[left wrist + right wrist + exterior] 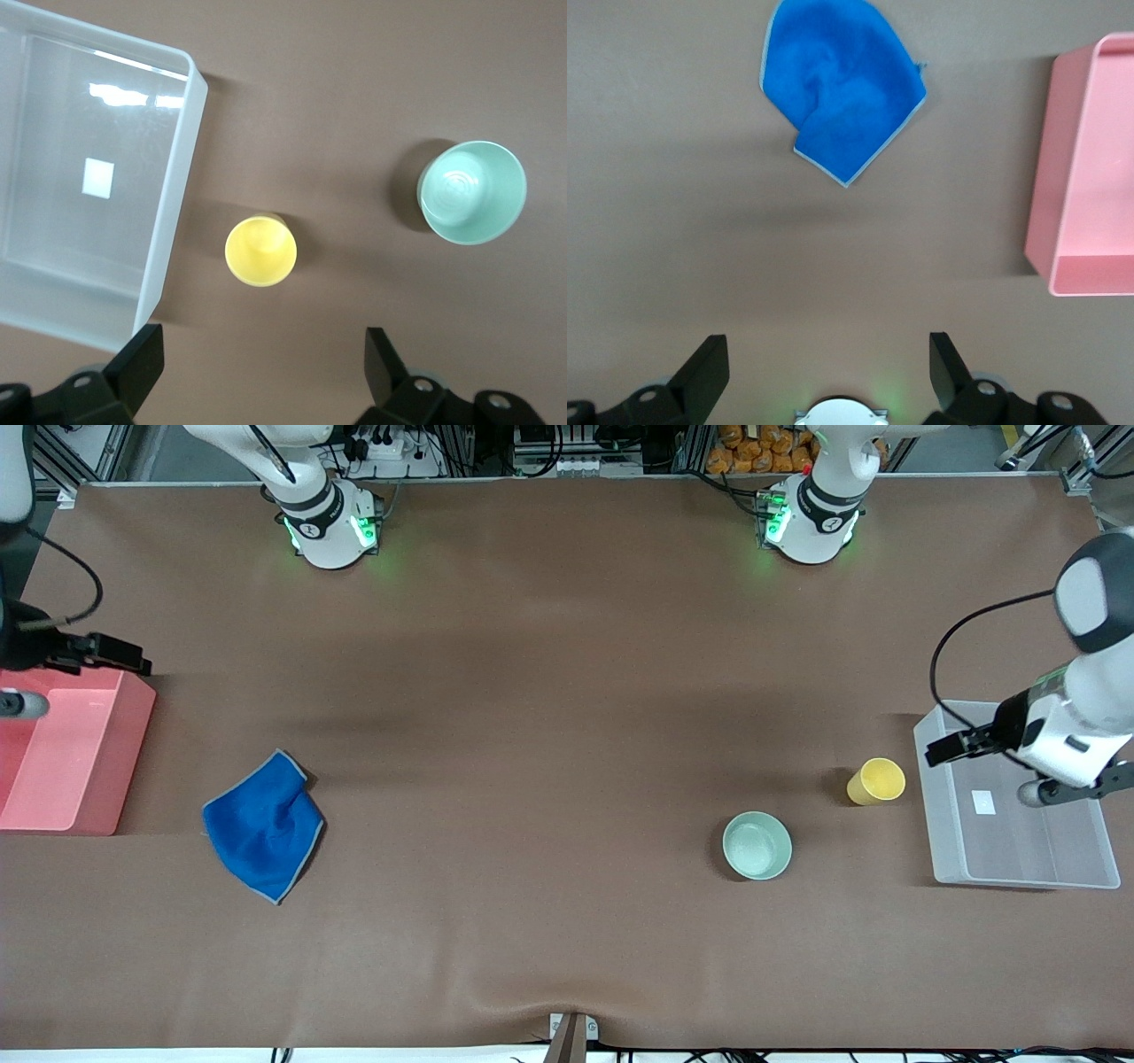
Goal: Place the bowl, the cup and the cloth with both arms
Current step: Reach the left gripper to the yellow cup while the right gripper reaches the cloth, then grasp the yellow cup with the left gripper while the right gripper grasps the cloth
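**A:** ok so where's everything sitting right now?

**B:** All three things are down on the brown table (567,646). The blue cloth (264,825) is lying rumpled toward the right arm's end, near the pink bin (75,757) and a bit nearer the front camera than it. Not touching it though, there's bare table between them.

**A:** and the bowl and cup?

**B:** Toward the left arm's end. The yellow cup (876,781) stands upright just beside the clear plastic bin (1010,859), with a small gap. The mint-green bowl (757,846) is upright too, near the cup, a bit nearer the front camera and more toward the middle of the table. They're apart, nothing in either one.

**A:** what are the grippers doing?

**B:** Both wide open with nothing in them. The left gripper (261,372) hangs up in the air over the clear bin's edge, and its wrist view looks down at the cup and bowl. The right gripper (828,372) is up over bare table beside the pink bin, and its wrist view shows the cloth and that bin's corner.
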Available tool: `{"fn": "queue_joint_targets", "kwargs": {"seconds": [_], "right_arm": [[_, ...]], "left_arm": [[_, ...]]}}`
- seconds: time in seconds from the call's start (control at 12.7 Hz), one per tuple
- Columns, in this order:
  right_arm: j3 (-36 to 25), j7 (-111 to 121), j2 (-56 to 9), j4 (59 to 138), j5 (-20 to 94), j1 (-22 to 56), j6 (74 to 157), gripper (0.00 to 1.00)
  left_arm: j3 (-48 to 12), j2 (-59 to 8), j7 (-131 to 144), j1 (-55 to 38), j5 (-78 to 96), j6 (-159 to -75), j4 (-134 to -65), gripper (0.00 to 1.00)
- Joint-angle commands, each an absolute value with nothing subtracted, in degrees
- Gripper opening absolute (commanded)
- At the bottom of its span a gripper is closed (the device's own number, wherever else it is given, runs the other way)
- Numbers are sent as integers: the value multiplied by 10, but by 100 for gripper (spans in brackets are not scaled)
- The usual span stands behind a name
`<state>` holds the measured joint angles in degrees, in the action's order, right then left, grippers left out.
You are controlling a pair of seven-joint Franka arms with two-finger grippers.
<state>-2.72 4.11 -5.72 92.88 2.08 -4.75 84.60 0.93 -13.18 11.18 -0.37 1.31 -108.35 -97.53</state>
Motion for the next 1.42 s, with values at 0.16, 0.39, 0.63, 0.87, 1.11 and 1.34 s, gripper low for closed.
{"fn": "queue_joint_targets", "kwargs": {"seconds": [0.16, 0.39, 0.63, 0.87, 1.11, 1.34], "right_arm": [[-24, 53, -161, 910, 71, -103, 893, 100], [-24, 47, -211, 911, 64, -89, 948, 100], [-24, 48, -281, 910, 63, -89, 1030, 100], [-23, 52, -311, 911, 65, -85, 1063, 100], [-24, 88, -336, 915, 48, -89, 1098, 100], [-23, 136, -358, 916, 22, -83, 1143, 100]], "left_arm": [[8, -184, 100, -1, 19, -1129, -984, 100], [9, -185, 97, 3, 12, -1200, -1050, 100], [10, -187, 97, 6, 9, -1301, -1120, 94], [10, -199, 81, 15, -22, -1306, -1144, 81], [10, -203, 69, 21, -30, -1315, -1158, 79], [11, -218, 69, 22, -30, -1359, -1174, 66]]}}
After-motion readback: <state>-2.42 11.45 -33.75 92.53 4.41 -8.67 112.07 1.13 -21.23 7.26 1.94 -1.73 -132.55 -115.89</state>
